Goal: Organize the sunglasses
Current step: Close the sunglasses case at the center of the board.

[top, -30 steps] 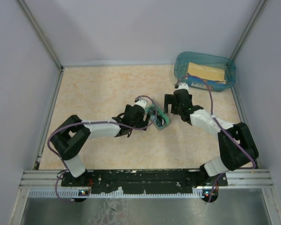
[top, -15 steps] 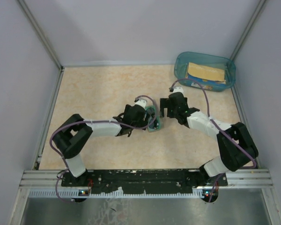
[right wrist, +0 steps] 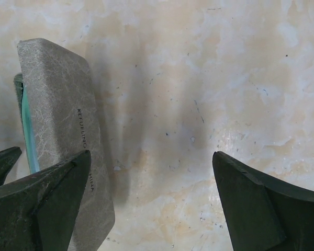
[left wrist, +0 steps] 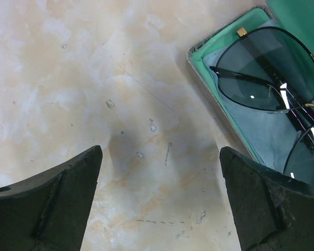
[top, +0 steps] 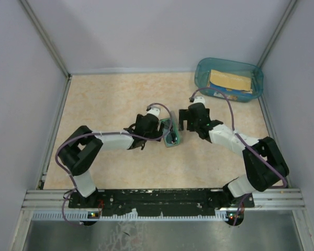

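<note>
The left arm is folded at the elbow close to its base, and its forearm reaches right across the table (top: 110,99) toward the middle. The right arm bends out by the table's right edge and reaches back left, so the two wrists face each other with the case (top: 172,134) between them.

The left gripper (top: 161,128) points down at the tabletop. In its wrist view the left gripper (left wrist: 159,151) stands wide apart and holds nothing, with bare table (left wrist: 94,78) between its fingers (left wrist: 52,204). The case (left wrist: 198,58) lies open just ahead and to the right of it, and the right-hand finger overlaps its near edge. Whether that finger touches the case cannot be told.

The sunglasses (left wrist: 267,73) lie inside the case on a pale blue cloth (left wrist: 261,138), folded, lenses up. Their long axis follows the length of the case and runs away from the gripper, with one lens at the far end and the other cut off by the frame.

The right gripper (top: 187,118) hangs just beyond the case on the other side. The right gripper (right wrist: 150,155) is also spread wide and empty, above bare table. The grey lid (right wrist: 63,115) of the case stands open to its left, outer face toward it, and the left-hand finger (right wrist: 42,204) overlaps its lower part.

Well beyond the right gripper, in the far right corner, sits a teal tub (top: 201,71) with a tan packet (top: 230,80) in it.
</note>
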`<move>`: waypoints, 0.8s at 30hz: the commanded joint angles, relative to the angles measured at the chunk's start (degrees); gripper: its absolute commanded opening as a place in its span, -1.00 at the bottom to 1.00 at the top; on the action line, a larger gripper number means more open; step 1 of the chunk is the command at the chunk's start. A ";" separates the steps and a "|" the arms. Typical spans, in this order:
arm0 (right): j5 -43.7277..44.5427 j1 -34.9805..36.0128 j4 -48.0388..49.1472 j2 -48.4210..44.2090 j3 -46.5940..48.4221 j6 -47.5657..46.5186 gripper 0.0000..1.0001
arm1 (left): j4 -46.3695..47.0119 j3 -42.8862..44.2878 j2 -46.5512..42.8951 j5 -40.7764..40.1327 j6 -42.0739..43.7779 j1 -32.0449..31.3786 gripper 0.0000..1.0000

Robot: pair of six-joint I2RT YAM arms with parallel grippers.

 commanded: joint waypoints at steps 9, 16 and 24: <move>1.80 0.56 1.23 1.02 4.43 -0.76 0.99 | 3.04 0.70 1.97 1.44 -0.06 1.09 1.00; 1.43 0.76 1.25 1.27 5.02 -1.20 0.99 | 3.36 1.59 2.51 1.96 0.01 1.08 1.00; 1.13 1.70 1.06 2.47 6.00 -1.47 0.99 | 3.34 2.87 3.57 2.55 0.16 1.08 1.00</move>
